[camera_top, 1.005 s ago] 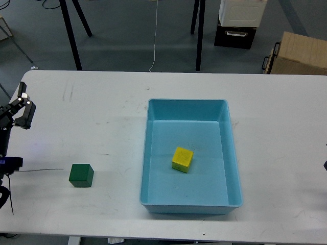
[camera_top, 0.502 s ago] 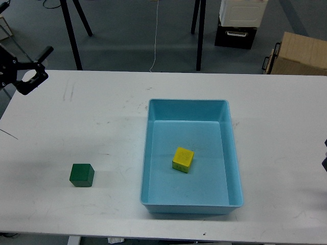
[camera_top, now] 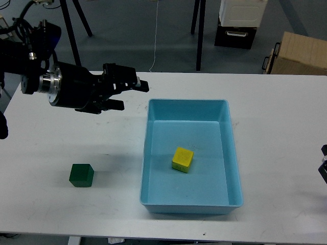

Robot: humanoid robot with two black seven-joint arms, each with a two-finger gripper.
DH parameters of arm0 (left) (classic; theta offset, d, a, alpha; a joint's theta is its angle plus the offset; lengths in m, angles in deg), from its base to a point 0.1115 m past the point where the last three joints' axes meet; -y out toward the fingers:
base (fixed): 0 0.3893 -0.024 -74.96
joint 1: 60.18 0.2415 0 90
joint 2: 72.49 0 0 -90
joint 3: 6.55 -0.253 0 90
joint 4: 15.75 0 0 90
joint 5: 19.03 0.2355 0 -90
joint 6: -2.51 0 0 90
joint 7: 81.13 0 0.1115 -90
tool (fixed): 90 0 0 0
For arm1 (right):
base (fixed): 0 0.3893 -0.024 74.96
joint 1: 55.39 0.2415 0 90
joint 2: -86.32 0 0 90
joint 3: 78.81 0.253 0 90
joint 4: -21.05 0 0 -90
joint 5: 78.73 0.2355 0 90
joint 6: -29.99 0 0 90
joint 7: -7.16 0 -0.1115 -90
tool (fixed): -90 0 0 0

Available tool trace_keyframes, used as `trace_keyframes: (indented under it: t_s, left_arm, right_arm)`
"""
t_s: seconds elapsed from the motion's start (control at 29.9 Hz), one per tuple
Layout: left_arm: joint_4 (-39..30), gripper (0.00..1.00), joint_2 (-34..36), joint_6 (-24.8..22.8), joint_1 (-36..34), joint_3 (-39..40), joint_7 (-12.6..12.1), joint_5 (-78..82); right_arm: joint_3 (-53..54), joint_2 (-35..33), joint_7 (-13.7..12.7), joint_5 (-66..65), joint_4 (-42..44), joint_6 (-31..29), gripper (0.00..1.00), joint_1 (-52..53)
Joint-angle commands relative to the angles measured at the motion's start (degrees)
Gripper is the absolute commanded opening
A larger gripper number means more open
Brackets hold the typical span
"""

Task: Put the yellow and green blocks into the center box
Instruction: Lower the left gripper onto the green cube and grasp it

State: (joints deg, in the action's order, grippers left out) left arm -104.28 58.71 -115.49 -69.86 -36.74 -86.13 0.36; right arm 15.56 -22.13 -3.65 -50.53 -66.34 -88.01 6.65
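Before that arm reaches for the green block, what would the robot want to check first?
1. Small green cube upright on the white table, nothing touching it: ok.
2. Yellow cube already inside the light blue plastic box: ok.
3. Box has free floor beside the yellow cube: ok.
4. Left gripper fingers apart, empty: ok.
5. Left gripper above the green cube: not ok, it is farther back and toward the box.
6. Right gripper state: cannot tell.

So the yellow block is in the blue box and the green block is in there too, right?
Not quite. In the head view the yellow block is inside the blue box, but the green block sits on the white table, left of the box.
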Motion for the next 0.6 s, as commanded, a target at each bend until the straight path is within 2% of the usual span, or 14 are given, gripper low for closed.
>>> trace_keyframes:
  t_s: [0.0,0.23,0.57]
  left_arm:
    - [-0.14,1.00,-4.99,0.00,-2.98,-9.96,-0.01,6.78]
    - [-1.81,1.00,-3.94,0.00,-2.45,-17.44,0.08,21.64]
    - [0.91,1.00,-2.35,0.00,5.98,-17.10,0.08,24.20]
  right_arm:
    - [0.02,0.26,0.00,0.01,0.03,0.00,1.00,-0.16]
    - [0.38,0.35,0.00,0.01,0.64,0.00,1.00,-0.87]
    - [-0.50,0.44,0.00,-0.34,0.73,0.00,1.00,-0.43]
